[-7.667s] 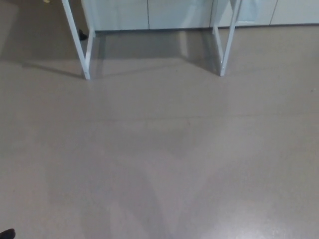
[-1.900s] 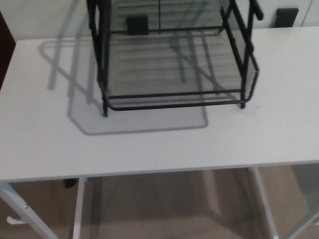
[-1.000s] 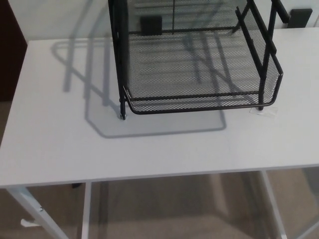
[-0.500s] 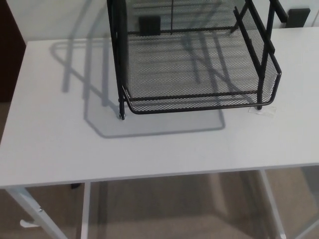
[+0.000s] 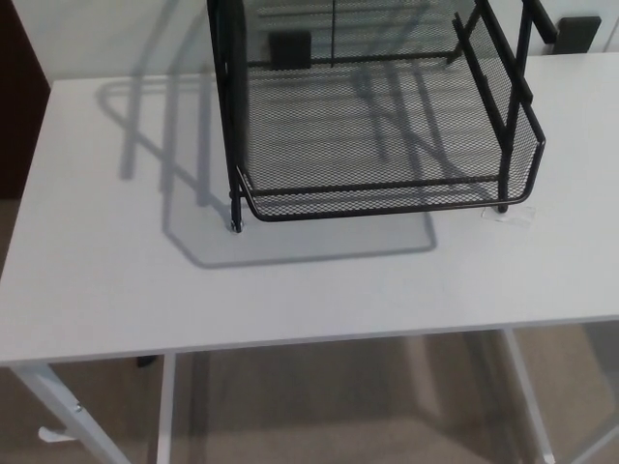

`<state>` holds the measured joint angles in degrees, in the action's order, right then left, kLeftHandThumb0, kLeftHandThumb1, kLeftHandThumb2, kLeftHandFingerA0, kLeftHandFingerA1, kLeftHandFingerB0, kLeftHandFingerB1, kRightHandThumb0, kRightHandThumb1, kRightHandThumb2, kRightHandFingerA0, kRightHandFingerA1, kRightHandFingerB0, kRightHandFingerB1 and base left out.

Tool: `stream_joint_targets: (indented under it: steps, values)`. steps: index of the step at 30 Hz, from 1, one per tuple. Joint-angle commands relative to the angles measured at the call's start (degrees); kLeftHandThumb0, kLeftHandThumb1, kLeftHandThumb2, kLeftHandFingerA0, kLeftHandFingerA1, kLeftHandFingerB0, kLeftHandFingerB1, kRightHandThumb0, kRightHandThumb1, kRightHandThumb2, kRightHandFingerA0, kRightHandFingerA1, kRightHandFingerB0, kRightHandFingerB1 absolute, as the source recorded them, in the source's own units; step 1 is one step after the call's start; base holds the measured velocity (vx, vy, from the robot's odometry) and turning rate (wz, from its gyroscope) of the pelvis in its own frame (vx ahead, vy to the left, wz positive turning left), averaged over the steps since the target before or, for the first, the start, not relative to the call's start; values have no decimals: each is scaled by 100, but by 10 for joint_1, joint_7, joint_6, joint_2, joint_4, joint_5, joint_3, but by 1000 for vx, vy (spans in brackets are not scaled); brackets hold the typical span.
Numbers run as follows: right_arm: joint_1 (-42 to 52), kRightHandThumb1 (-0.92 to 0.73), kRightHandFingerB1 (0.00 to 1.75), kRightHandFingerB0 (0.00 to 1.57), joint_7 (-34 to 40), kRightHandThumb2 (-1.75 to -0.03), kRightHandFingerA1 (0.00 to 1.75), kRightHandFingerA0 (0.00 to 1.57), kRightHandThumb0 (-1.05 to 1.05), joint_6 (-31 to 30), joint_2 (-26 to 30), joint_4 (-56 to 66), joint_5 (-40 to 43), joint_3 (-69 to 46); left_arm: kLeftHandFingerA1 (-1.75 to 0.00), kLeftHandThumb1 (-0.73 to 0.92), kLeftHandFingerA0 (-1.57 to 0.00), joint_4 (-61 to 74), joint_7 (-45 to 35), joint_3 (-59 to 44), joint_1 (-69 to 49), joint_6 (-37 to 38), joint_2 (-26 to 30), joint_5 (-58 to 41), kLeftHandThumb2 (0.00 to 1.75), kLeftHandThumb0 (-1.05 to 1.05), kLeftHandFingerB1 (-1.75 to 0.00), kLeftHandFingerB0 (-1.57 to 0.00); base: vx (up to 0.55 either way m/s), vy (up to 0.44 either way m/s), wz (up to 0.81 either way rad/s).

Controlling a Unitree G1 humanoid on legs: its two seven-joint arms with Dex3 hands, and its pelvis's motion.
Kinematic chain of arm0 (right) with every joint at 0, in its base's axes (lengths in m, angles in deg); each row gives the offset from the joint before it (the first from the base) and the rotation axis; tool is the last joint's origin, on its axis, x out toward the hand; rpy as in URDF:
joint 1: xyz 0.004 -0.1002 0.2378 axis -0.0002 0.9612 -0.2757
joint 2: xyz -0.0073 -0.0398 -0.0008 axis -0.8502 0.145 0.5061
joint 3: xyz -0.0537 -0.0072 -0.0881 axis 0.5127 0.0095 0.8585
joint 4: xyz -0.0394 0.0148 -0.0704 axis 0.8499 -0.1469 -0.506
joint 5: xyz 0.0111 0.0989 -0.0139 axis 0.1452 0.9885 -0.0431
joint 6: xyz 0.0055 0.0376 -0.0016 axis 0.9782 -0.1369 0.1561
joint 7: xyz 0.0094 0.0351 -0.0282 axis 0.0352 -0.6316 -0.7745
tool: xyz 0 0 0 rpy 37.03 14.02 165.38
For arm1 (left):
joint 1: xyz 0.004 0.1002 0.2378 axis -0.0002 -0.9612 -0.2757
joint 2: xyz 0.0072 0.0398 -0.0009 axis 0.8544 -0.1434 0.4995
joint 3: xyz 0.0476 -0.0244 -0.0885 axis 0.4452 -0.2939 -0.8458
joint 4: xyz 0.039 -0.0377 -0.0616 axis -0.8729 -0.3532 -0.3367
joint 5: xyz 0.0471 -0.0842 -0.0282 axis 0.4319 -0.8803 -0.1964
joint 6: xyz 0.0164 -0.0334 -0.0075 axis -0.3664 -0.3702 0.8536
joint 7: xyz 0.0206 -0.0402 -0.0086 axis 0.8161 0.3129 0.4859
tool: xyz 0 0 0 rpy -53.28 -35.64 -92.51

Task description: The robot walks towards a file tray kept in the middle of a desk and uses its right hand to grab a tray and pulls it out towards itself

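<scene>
No hand shows in the head view, left or right, so neither hand's state can be told. Nothing is gripped as far as can be seen.

File tray [image 5: 382,126], black mesh on a wire frame, stands on the white desk [image 5: 193,290], toward the far side and a little to the robot's right. Lowest tray front rim [image 5: 387,211] faces the robot, curved, just above the desk top.

Risks, as judged:
- Rack looks light; a pull on one tray may drag the whole frame forward instead of sliding the tray out.
- Fingers could snag in the mesh or slip off the thin rim.
- An off-centre pull from the right could twist the rack on its feet.

Hidden or unclear:
- Upper tiers cut off by the top edge; tier count unknown.
- Small clear piece [image 5: 510,216] by the right front foot, nature unclear.
- Dark blocks [image 5: 290,46] behind the rack, unidentifiable.
- Desk legs [image 5: 164,406] partly seen below.
</scene>
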<state>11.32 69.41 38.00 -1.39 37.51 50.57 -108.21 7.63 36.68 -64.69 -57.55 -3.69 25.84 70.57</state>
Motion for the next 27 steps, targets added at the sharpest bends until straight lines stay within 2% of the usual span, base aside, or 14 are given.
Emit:
stream_joint_targets:
  steps: [1,2,3,6,10,11,12,13,15,16,17,23,26,27]
  values:
    - [-320,-54,50,23,-25,-56,69,25,-53,36,133,198,-268,32,-41,55,-45,38,-31,44,-65,71,33,57,56,-30,-34,-35,0,0,0]
    - [-365,-57,51,21,-50,-58,65,19,-54,-10,144,198,-300,66,-41,55,-46,45,-30,45,-69,69,33,56,56,-30,-35,-36,0,0,0]
    - [-391,-45,55,19,-65,-76,61,14,-58,-39,154,198,-314,83,-41,55,-45,45,-30,47,-68,70,34,58,56,-31,-35,-35,0,0,0]
    - [-478,-44,56,21,-101,-76,60,10,-61,-140,186,189,-385,153,-41,55,-44,32,-31,51,-58,79,39,63,56,-31,-35,-36,0,0,0]
    - [-567,-48,59,13,-130,-81,55,1,-80,-136,200,86,-492,202,-41,54,-51,35,-16,49,-50,58,38,63,57,-30,-34,-35,0,0,0]
    - [-586,-53,59,12,-135,-57,56,0,-77,-139,204,63,-512,212,-41,54,-51,30,-24,47,-46,61,38,57,57,-29,-34,-35,0,0,0]
    - [-596,-45,60,10,-140,-82,44,0,-78,-146,208,52,-522,218,-41,55,-50,33,-27,47,-46,62,38,54,56,-28,-34,-35,0,0,0]
    - [-610,-38,58,12,-139,-69,49,0,-82,-144,209,32,-542,229,-41,55,-51,31,-28,47,-44,64,39,53,56,-28,-34,-36,0,0,0]
    - [-642,-34,55,13,-143,-68,49,0,-84,-147,203,-6,-578,255,-40,55,-50,27,-36,46,-40,63,41,49,56,-27,-34,-35,0,0,0]
    - [-652,-36,55,11,-144,-81,46,0,-64,-150,201,-18,-588,264,-39,54,-50,29,-35,46,-39,60,41,49,56,-27,-34,-35,0,0,0]
    - [-668,-32,53,10,-146,-67,45,0,-85,-154,196,-36,-606,277,-40,54,-48,36,-36,46,-40,56,41,47,56,-27,-34,-34,0,0,0]
    - [-738,-32,45,8,-162,-67,32,1,-85,-191,174,-143,-714,350,-40,55,-47,64,-32,53,-47,49,43,51,56,-26,-34,-37,0,0,0]
    - [-748,-32,36,6,-156,-68,22,1,-78,-212,155,-185,-776,381,-40,55,-48,65,-33,53,-43,51,44,50,56,-26,-34,-36,0,0,0]
    - [-744,-33,37,3,-144,-81,25,0,-58,-218,146,-196,-800,391,-41,55,-50,62,-29,57,-42,63,47,59,57,-28,-35,-38,0,0,0]
